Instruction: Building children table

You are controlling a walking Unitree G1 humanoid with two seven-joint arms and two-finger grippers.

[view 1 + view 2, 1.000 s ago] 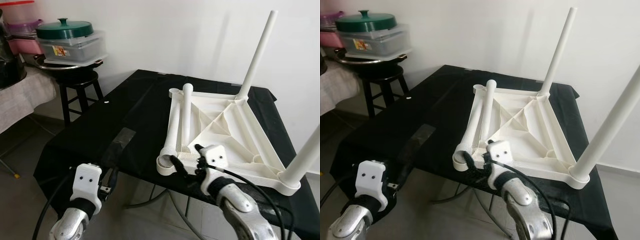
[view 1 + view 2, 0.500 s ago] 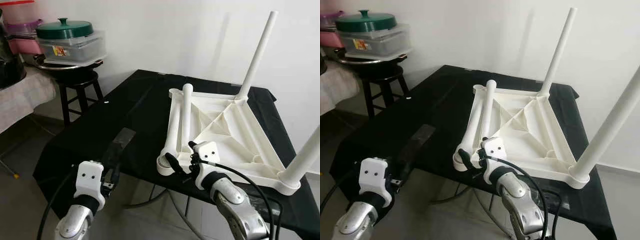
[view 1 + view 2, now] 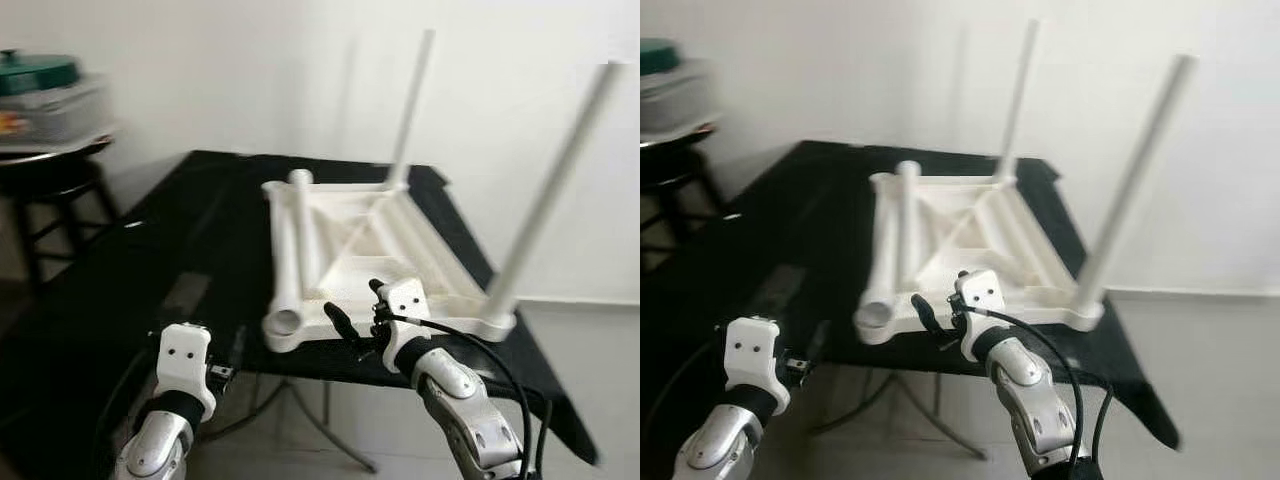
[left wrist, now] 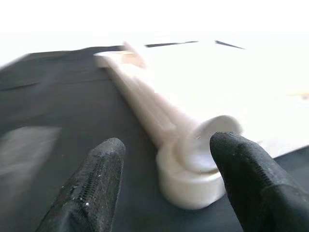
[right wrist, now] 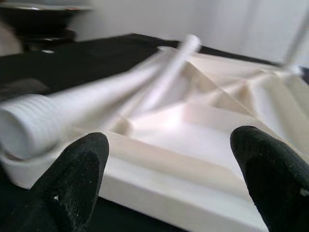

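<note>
Tabletop [image 3: 370, 235] upside down on black table [image 3: 150, 260], two legs upright, two loose legs [image 3: 290, 250] lying on its left side. View swung right versus half second back, blurred. Right gripper [image 3: 352, 318] closer to near edge, fingers apart; left gripper [image 4: 164, 193] apart, facing loose leg's open end at corner. Leg pickup likely next.

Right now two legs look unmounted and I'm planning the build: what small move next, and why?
Probably ease the open left pincer forward onto the nearer loose leg, which lies across the upturned tabletop just ahead of its fingertips, ungrasped.
</note>
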